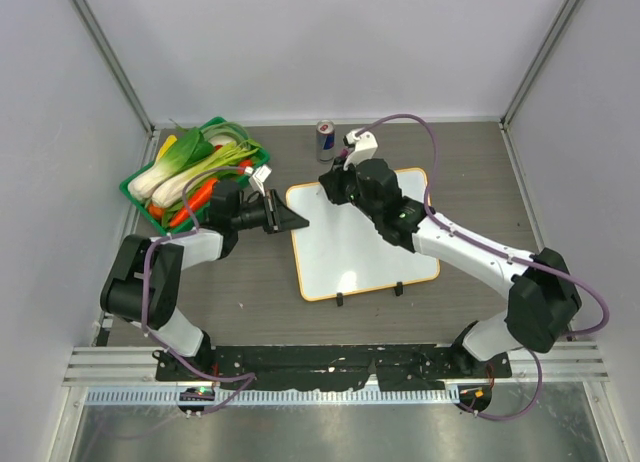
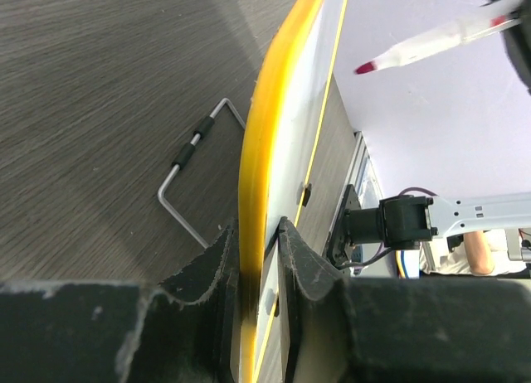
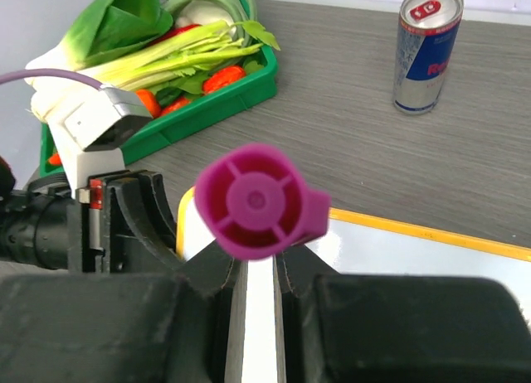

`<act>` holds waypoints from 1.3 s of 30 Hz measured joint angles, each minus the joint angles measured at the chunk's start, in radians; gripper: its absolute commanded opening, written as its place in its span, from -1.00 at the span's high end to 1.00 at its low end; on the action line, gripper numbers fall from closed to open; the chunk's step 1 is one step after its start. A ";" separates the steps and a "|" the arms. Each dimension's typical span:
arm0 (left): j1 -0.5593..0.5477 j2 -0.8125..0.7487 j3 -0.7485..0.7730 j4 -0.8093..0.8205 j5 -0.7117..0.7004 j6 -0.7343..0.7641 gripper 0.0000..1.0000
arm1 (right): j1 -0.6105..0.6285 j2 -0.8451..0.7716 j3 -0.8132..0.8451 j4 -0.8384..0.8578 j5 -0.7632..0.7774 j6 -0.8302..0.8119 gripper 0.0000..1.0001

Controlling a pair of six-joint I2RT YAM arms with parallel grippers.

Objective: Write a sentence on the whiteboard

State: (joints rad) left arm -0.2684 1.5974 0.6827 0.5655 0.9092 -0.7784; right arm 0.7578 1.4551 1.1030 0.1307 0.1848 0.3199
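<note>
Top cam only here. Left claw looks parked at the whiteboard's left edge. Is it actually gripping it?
Observer: Yes. The left wrist view shows the left claw pinching the whiteboard by its yellow rim.
Operator: What's in the right claw?
Observer: The right claw is shut on a marker, magenta back end facing its wrist camera.
Operator: Capped?
Observer: No. The left wrist view shows a bare pink tip. I can't tell whether it touches the board.
</note>
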 measured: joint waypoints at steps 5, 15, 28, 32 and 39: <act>-0.004 -0.003 0.003 -0.016 -0.001 0.006 1.00 | 0.001 0.040 0.000 0.001 0.006 -0.001 0.97; -0.010 -0.011 0.017 -0.066 -0.010 0.029 1.00 | 0.006 0.051 0.000 0.005 0.015 -0.001 0.97; -0.011 -0.011 0.021 -0.087 -0.011 0.038 1.00 | 0.009 0.070 0.005 0.013 -0.043 -0.006 0.97; -0.011 -0.011 0.022 -0.089 -0.011 0.042 1.00 | 0.009 0.070 0.005 0.010 -0.050 -0.012 0.97; -0.011 -0.011 0.022 -0.092 -0.011 0.046 1.00 | 0.013 0.069 0.005 0.002 -0.049 -0.024 0.97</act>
State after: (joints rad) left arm -0.2794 1.5864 0.7048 0.4732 0.8978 -0.7326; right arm 0.7708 1.5246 1.1076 0.1322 0.1356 0.2962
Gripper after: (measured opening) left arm 0.216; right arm 0.180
